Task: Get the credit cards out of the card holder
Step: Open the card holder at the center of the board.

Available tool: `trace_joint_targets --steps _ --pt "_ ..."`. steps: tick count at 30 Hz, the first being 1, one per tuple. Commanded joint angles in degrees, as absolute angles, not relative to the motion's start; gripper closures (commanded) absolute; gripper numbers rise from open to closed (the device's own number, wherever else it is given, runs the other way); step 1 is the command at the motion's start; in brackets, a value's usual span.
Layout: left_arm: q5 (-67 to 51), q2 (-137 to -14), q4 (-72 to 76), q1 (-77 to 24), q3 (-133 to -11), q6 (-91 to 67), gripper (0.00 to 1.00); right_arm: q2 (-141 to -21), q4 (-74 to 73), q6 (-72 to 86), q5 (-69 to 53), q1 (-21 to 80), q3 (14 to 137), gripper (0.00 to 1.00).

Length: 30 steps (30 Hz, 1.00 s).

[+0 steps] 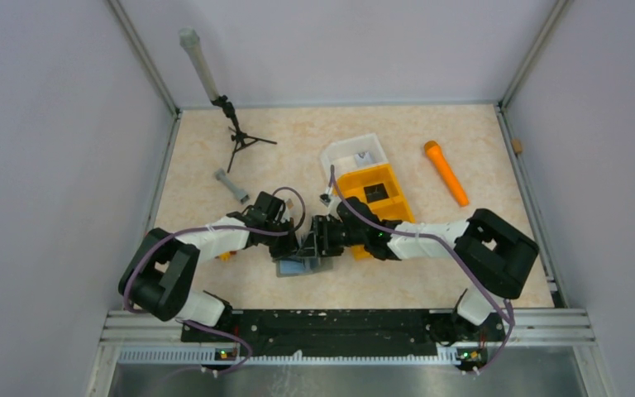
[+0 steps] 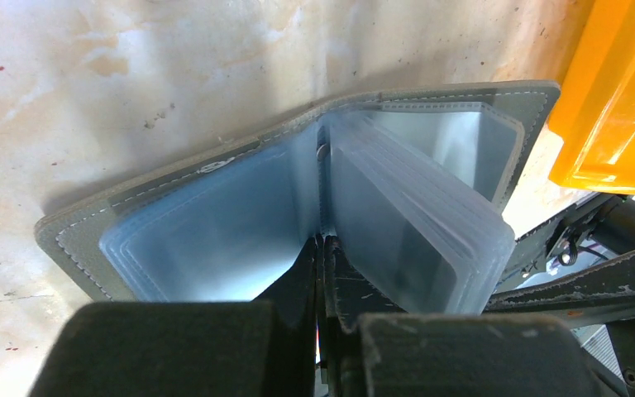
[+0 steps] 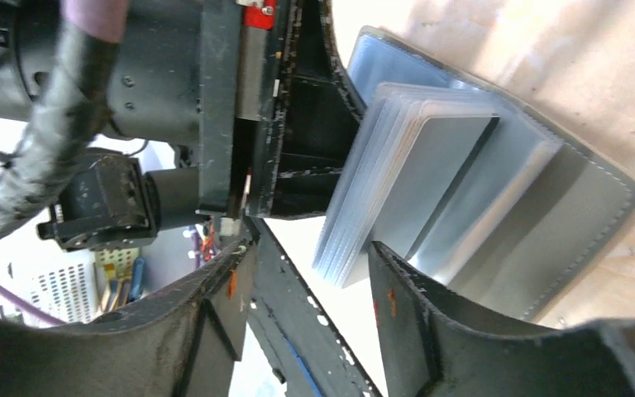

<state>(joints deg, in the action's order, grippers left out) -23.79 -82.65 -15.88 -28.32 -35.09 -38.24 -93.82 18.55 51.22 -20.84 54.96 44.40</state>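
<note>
The card holder (image 2: 215,223) lies open and face up on the tabletop (image 2: 132,66), near the front middle and just beside the orange bin (image 2: 612,99), with both arms meeting over it. Its grey stitched border frames two panels of clear blue-grey sleeves, and a thick stack of sleeves (image 2: 413,231) stands lifted from the right panel, fanned at a tilt. A small pale mark on the border near the fold is too blurred to read. The left hand (image 2: 321,265) is fully closed, its fingers pressed together with their tips at the holder's central fold; whether a thin sleeve is pinched between them cannot be told. The right hand (image 3: 310,252) stands partly wide, one finger on each side of the raised stack's free corner, with a gap visible to the left of the stack. One of the credit cards (image 3: 434,178), grey with a dark edge, sits inside the outermost sleeve of the stack.
</note>
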Motion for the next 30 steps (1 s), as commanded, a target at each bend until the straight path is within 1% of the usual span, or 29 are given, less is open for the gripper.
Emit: trace_joint_targets --steps 1,3,5,11,16,18,21,24,25,30 --pt "-21.9 -83.1 -15.3 -28.7 -33.8 -37.8 1.0 -92.4 15.2 48.0 -17.2 55.5 46.9 0.48" --pt "-21.7 -83.1 -15.5 -28.7 -33.9 -37.7 1.0 -92.6 15.1 48.0 -17.0 55.5 46.7 0.53" --pt "-21.6 -83.0 -15.6 -28.7 -33.9 -37.7 1.0 -93.4 14.8 48.0 -17.0 55.6 46.8 0.55" --pt "-21.5 -82.9 -15.8 -28.7 -33.7 -37.7 1.0 -94.6 15.2 48.3 -17.0 55.6 47.0 0.57" --pt "-20.8 -81.9 -16.9 -28.7 -33.6 -37.4 1.0 -92.5 8.1 45.1 -11.5 55.8 48.0 0.58" --pt "-19.9 -80.6 -18.4 -28.7 -34.1 -37.1 1.0 -91.8 4.9 43.5 -9.1 55.9 48.2 0.6" --pt "-18.2 -78.1 -21.1 -28.7 -35.1 -36.5 1.0 -91.6 3.0 42.8 -8.2 55.8 48.3 0.7" --pt "-16.9 -76.0 -24.4 -28.7 -36.4 -36.1 1.0 -92.1 2.5 42.6 -8.0 55.8 48.3 0.9" --pt "-16.3 -75.3 -25.3 -28.7 -36.7 -36.0 1.0 -92.1 2.5 42.7 -7.8 55.9 48.2 0.95" --pt "-13.8 -71.3 -28.1 -28.4 -36.9 -36.2 0.99 -91.2 3.0 43.0 -7.5 55.8 47.5 0.99"
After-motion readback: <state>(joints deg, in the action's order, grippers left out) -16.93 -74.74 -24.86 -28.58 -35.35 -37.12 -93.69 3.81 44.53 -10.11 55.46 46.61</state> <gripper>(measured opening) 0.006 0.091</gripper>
